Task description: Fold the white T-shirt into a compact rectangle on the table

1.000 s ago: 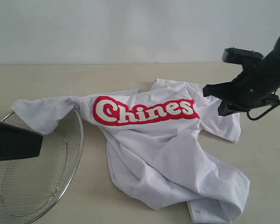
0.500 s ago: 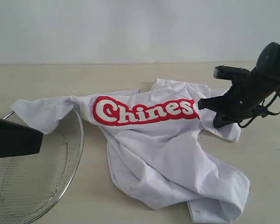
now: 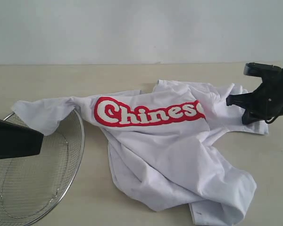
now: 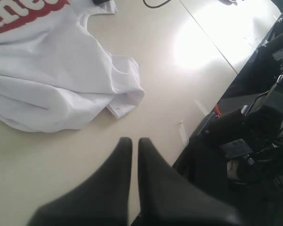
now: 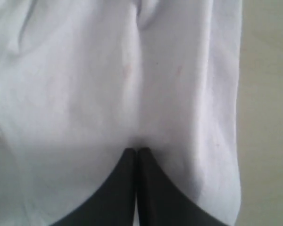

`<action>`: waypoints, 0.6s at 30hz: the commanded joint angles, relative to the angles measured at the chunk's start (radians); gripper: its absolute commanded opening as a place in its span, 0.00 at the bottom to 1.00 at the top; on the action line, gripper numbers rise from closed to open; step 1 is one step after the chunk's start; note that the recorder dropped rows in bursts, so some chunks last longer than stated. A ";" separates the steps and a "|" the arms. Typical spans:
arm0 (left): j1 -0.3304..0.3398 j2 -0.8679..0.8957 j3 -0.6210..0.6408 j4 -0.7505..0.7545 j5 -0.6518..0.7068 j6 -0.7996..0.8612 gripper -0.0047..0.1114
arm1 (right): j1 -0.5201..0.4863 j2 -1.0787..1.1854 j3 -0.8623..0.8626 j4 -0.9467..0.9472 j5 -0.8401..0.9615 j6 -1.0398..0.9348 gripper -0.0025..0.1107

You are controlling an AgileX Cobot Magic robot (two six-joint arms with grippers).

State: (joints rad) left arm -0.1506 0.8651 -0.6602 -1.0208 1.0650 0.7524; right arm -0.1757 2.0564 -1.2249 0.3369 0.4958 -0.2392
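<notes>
The white T-shirt [image 3: 165, 155] lies crumpled on the table [image 3: 108, 75], chest up, with red "Chines" lettering [image 3: 148, 111] showing. My right gripper [image 3: 232, 100] is at the shirt's right sleeve, shut and empty, pressing on the cloth, which is stretched out toward the right. In the right wrist view its closed tips [image 5: 137, 150] press on the white T-shirt [image 5: 85, 70]. My left gripper [image 4: 132, 141] is shut with nothing in it, over bare table [image 4: 61, 160] short of the shirt's hem [image 4: 122, 101]. In the exterior view it is a dark shape [image 3: 14, 143] at the left edge.
A round wire-mesh basket [image 3: 80, 141] sits at the front left, and the shirt's left sleeve [image 3: 42, 113] drapes over its far rim. In the left wrist view the table's edge [image 4: 193, 136] runs beside dark equipment [image 4: 245, 122] below it.
My right gripper moved to the right while pressing on the sleeve, drawing that side of the shirt outward and flatter. The left gripper and basket stayed put.
</notes>
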 commanded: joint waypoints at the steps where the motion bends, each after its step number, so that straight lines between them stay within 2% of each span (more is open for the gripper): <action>1: 0.000 -0.010 0.001 -0.015 0.001 0.007 0.08 | -0.029 0.016 -0.046 -0.042 0.028 -0.015 0.02; 11: 0.000 -0.010 0.001 -0.015 0.001 0.007 0.08 | -0.035 -0.019 -0.136 -0.059 0.169 0.030 0.02; 18: 0.000 -0.010 0.001 -0.018 -0.029 0.045 0.08 | -0.033 -0.293 0.016 0.139 0.158 0.007 0.02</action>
State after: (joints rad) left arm -0.1506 0.8651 -0.6602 -1.0208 1.0513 0.7733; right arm -0.2030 1.8863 -1.2687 0.3813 0.6634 -0.2123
